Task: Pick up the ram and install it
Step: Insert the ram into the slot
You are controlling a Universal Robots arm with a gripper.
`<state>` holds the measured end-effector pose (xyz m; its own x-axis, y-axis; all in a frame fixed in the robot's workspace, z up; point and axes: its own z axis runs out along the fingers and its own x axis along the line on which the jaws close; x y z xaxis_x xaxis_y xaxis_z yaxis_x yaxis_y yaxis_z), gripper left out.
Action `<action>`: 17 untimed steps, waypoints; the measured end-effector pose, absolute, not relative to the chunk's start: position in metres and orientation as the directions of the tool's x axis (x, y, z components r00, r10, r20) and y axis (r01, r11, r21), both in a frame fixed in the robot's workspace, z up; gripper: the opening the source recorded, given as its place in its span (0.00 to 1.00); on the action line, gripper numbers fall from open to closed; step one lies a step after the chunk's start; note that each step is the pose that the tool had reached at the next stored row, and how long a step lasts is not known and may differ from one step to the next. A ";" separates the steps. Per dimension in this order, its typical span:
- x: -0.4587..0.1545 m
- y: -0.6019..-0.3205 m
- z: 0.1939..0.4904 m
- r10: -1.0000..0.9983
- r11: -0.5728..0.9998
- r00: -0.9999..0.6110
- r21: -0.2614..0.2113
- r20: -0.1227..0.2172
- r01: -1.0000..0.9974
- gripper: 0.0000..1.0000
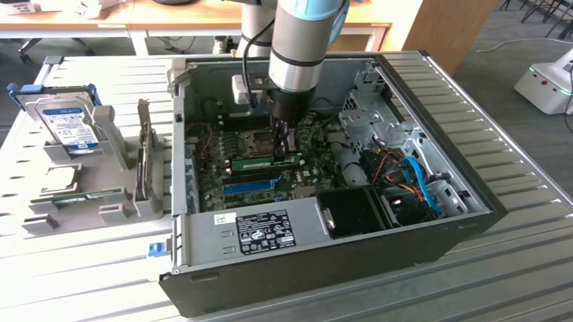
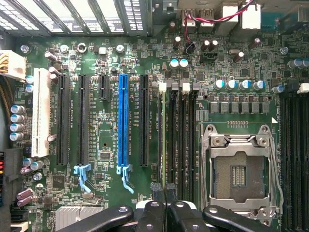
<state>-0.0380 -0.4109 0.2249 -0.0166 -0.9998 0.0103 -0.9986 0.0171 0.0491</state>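
The narrow gripper (image 1: 286, 157) pinches the ram (image 1: 255, 163), contact half hidden; beyond the slatted table (image 1: 514, 275), desks (image 1: 179, 15) at twelve o'clock.

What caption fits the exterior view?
End effector gripping the ram over the motherboard inside the open PC case.

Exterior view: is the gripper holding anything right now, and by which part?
Seemingly the slim green ram stick, standing on edge; the gripper pinches its upper edge near the end at the exterior view's right.
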 end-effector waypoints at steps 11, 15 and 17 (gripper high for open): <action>-0.038 -0.411 0.224 -1.000 0.017 -0.017 0.049 0.010 -0.999 0.12; -0.038 -0.411 0.224 -1.000 0.017 -0.017 0.049 0.010 -0.999 0.12; -0.038 -0.411 0.223 -1.000 0.017 -0.017 0.049 0.009 -0.999 0.12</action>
